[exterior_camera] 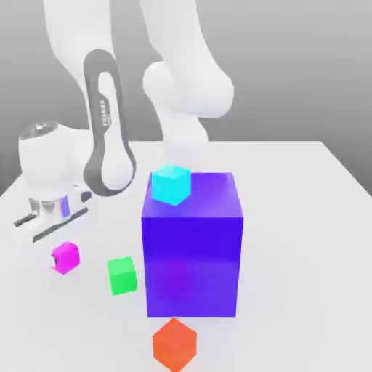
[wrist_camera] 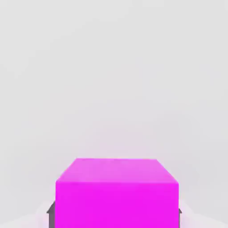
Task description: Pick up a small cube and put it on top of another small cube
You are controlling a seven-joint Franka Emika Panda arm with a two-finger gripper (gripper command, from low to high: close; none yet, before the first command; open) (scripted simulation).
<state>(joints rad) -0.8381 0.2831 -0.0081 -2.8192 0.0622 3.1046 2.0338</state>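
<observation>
White desk, grey backdrop. Hand clenched on magenta cube at opposite side faces. Likely light, rigid, smooth; flat parallel faces suit centred grip.

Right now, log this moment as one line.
tool: shut on magenta cube | cube: on table | target: green cube, bare

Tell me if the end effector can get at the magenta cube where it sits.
Yes, apparently: the end effector is down at the magenta cube, shut on it, with dark fingers at both sides. The green cube stands apart.
</observation>
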